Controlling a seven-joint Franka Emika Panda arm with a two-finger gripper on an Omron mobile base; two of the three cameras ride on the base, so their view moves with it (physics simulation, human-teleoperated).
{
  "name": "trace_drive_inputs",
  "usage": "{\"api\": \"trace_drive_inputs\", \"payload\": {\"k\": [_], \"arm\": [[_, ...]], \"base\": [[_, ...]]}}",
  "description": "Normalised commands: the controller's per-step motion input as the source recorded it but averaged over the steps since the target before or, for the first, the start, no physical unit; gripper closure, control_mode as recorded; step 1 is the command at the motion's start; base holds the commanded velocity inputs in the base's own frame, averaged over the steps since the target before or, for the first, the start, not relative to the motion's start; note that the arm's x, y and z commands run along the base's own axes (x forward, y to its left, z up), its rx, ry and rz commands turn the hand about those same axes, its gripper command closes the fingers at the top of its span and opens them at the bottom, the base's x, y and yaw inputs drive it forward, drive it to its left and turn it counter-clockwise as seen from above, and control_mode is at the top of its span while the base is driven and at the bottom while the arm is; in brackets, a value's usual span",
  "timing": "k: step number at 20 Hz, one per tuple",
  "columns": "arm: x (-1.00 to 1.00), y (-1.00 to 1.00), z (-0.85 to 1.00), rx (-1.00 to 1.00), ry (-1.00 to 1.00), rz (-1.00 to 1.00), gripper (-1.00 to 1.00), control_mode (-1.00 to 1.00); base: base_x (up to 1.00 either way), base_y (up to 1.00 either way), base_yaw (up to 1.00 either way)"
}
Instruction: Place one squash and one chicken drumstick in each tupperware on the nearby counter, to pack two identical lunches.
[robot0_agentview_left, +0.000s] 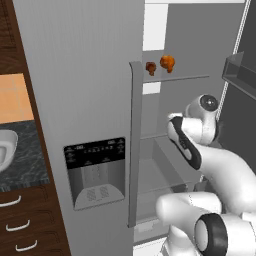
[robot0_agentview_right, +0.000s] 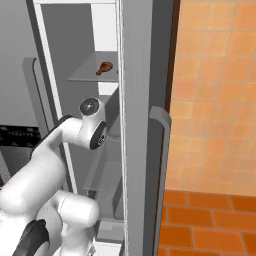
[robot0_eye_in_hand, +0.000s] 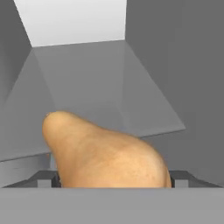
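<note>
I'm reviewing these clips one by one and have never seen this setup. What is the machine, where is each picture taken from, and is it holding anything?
It is a rendered kitchen with a white robot arm reaching into an open fridge. Two pictures come from cameras on its base, behind it to left and right; the third looks along its gripper. On an upper fridge shelf lie two chicken drumsticks. The hand view shows a tan squash held between the jaws. A tupperware sits on the counter at left.

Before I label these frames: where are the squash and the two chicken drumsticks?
squash (robot0_eye_in_hand: 105, 153), hand view, its broad middle.
larger chicken drumstick (robot0_agentview_left: 167, 62), left base view, bulbous end.
smaller chicken drumstick (robot0_agentview_left: 150, 67), left base view, its middle.
</note>
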Motion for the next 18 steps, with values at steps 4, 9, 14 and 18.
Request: {"api": "trace_drive_inputs", "payload": {"k": [4, 9, 14, 18], "arm": [[-1.00, 0.29, 0.17, 0.01, 0.45, 0.08, 1.00, -1.00], [0.00, 0.00, 0.00, 0.00, 0.00, 0.00, 1.00, 1.00], [0.00, 0.00, 0.00, 0.00, 0.00, 0.00, 1.00, 1.00], [0.00, 0.00, 0.00, 0.00, 0.00, 0.00, 1.00, 1.00]], "base": [[0.00, 0.00, 0.00], [-1.00, 0.75, 0.29], [-0.88, 1.00, 0.46], [-0.21, 1.00, 0.37]]}}
